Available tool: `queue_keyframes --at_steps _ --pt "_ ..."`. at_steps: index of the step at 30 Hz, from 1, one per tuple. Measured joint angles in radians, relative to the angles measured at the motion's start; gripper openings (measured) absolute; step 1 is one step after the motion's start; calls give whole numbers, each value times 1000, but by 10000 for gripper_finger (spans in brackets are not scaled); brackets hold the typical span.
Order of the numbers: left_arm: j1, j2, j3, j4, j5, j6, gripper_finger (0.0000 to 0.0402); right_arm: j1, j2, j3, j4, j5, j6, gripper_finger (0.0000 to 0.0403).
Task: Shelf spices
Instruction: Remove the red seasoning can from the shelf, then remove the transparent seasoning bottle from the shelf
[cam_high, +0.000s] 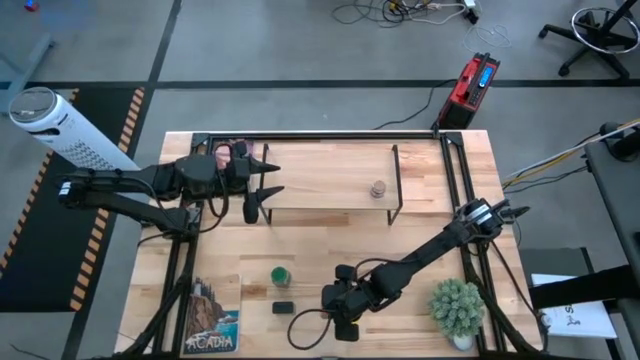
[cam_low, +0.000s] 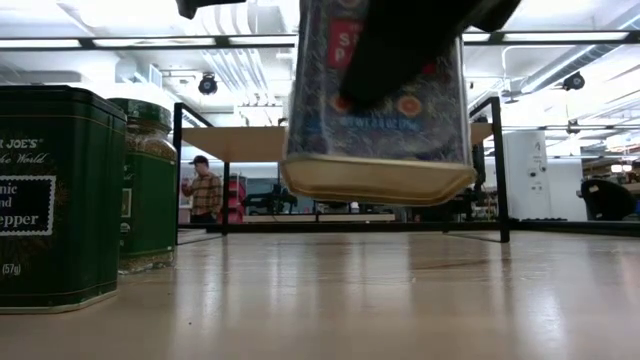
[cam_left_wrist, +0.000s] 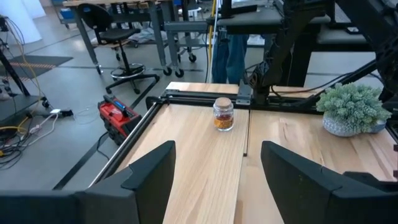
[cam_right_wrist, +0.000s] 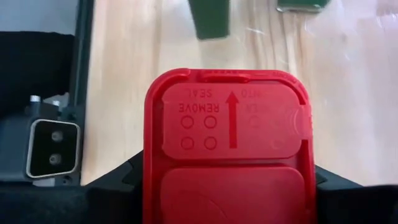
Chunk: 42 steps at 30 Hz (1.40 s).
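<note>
My right gripper (cam_high: 342, 322) is near the table's front edge, shut on a red-lidded tin (cam_right_wrist: 229, 143) with a patterned body (cam_low: 378, 110). Just to its left, a green-lidded jar (cam_high: 281, 275) and a dark olive tin (cam_high: 283, 307) stand on the tabletop on their bases. A tiny round jar (cam_high: 377, 188) stands on the light-wood shelf (cam_high: 330, 180) at the back. My left gripper (cam_high: 262, 190) hovers open over the shelf's left end and touches nothing. It faces along the board toward the tiny jar (cam_left_wrist: 223, 114). My right gripper pinches the tin between its two fingers (cam_right_wrist: 124, 180) on two opposite sides, just below the red lid (cam_right_wrist: 186, 93). The fingers slant down from above. The tin hangs clear of the table, its base (cam_low: 378, 182) slightly tilted above the wood.
A picture book (cam_high: 212, 315) lies at the front left corner. A potted plant (cam_high: 458, 305) stands at the front right. Black metal rails (cam_high: 330, 135) frame the table's back and sides. Bare wood lies between the shelf and the front things.
</note>
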Motion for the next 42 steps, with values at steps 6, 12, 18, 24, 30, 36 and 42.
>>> queue_keyframes --at_steps 6,12,18,24,30,36,42 --pt "0 5 0 -1 -1 0 226 0 0 0 -13 0 -1 193" --pt "0 7 0 0 -1 0 226 0 0 -6 -75 27 -2 193" --pt "0 7 0 0 -1 0 226 -2 1 -7 -74 27 -7 194" --pt "0 7 0 -2 0 0 226 -2 24 -7 -47 18 -21 222" --pt "0 7 0 -7 0 -2 226 -2 28 -7 -45 9 -30 260" --pt "0 7 0 -9 1 -2 226 -3 16 10 -59 25 -53 282" --pt "0 7 0 -9 1 -2 226 -11 6 82 -142 47 -92 292"
